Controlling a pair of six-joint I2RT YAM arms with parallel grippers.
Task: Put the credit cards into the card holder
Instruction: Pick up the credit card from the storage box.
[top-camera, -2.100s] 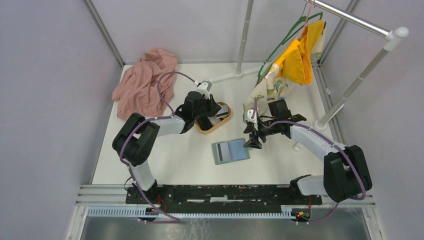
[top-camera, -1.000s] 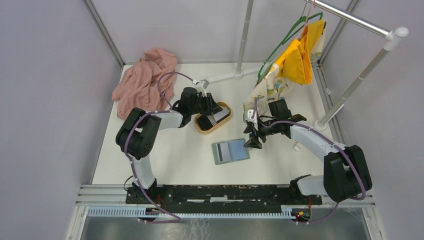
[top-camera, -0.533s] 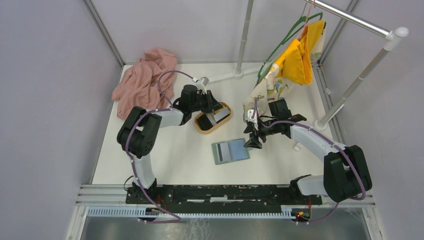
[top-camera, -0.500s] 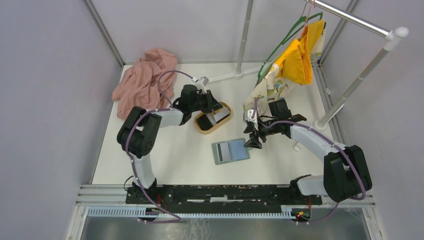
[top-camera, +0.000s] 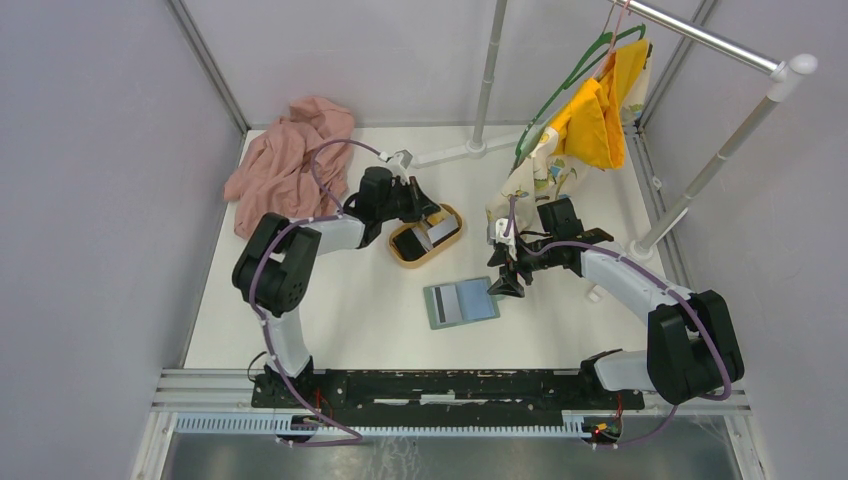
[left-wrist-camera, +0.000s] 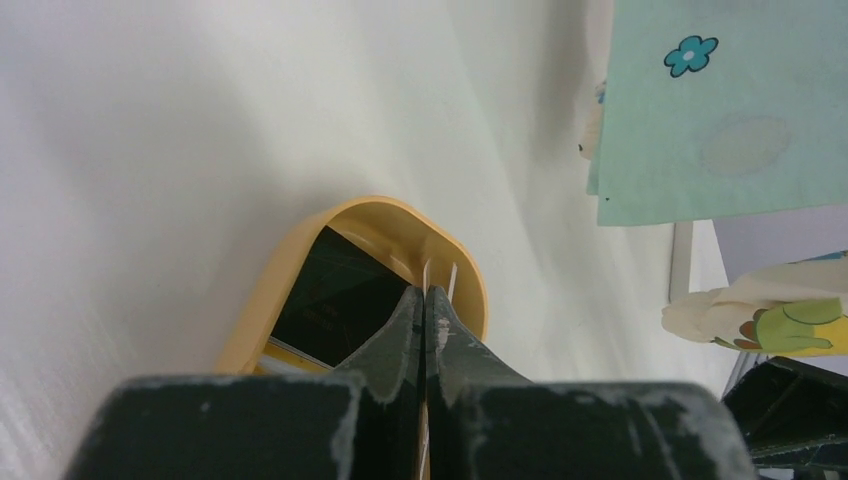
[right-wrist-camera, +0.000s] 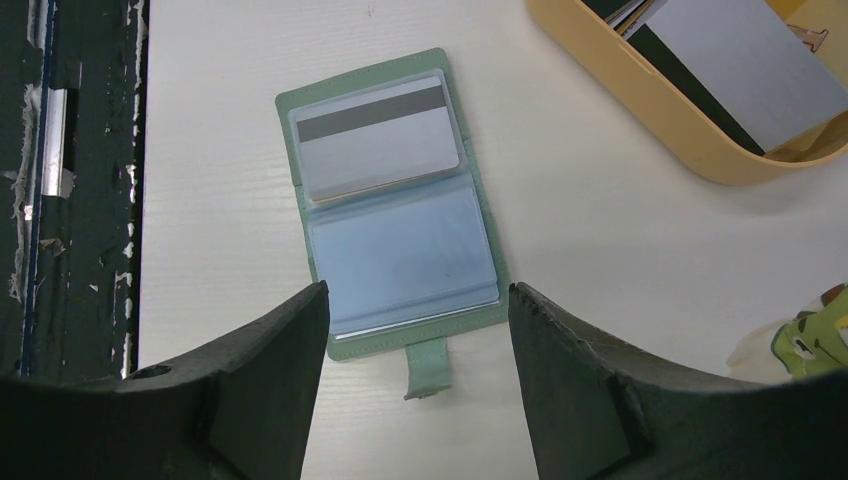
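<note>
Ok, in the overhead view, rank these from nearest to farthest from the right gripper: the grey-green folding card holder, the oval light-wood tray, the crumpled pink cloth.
1. Grey-green folding card holder, lying open just beside the right gripper, on its left.
2. Oval light-wood tray, farther back and left.
3. Crumpled pink cloth, far-left back corner.

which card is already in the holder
The grey-white card with the dark stripe, sitting in the open holder; the other cards lie in the tray.
</note>
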